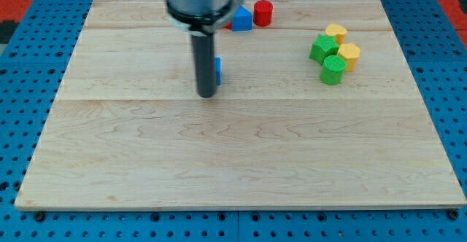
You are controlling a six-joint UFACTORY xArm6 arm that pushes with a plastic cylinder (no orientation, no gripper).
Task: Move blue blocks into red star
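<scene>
blocks: two blue [241, 19] [218, 69], two green [323, 49] [333, 70], two yellow [336, 32] [349, 55], one red cylinder [263, 12]

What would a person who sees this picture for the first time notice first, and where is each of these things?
The dark rod stands out most, coming down from the view's top to my tip left of centre, with a blue block half hidden just behind it. Next is the bright cluster at the view's upper right, two green blocks and two yellow blocks. At the top edge sit another blue block and a red cylinder.
</scene>
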